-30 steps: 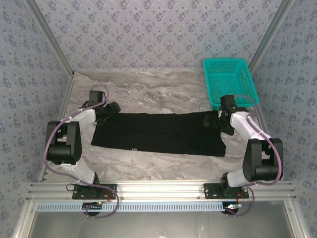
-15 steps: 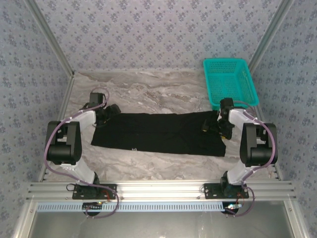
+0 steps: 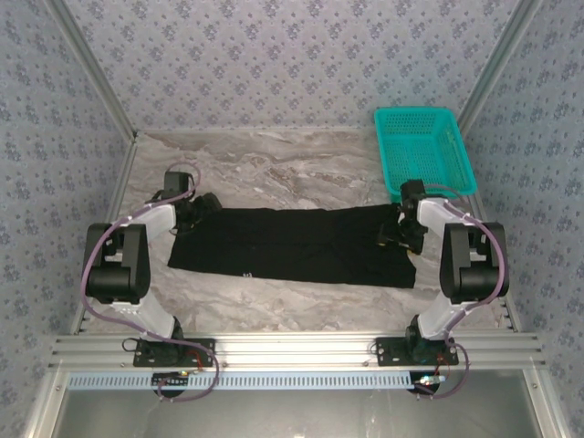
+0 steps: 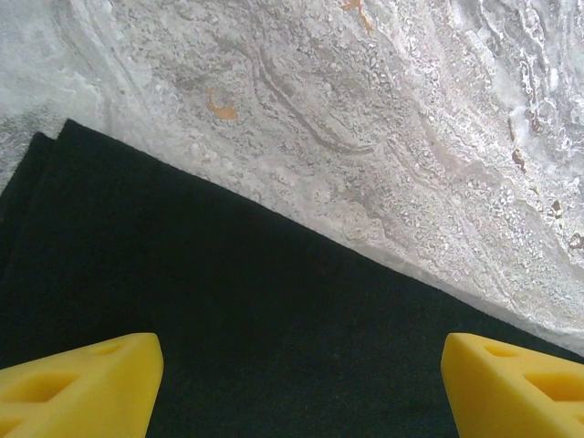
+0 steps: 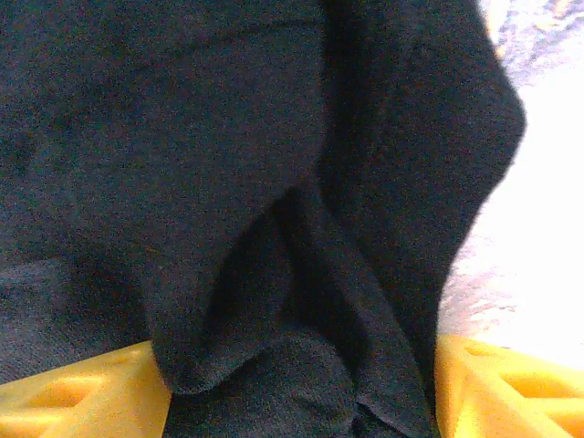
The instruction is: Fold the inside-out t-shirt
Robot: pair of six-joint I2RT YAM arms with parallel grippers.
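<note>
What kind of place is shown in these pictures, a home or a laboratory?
Most likely a robot test booth, not a home: the left arm and right arm are bolted to an aluminium rail, wallpapered panels in metal frames close in a marble-look table, and a black t-shirt lies spread between them.

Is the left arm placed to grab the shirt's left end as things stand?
Probably yes. The left gripper sits over the left end of the t-shirt with its fingers spread. The cloth lies flat between them, and nothing covers it.
</note>
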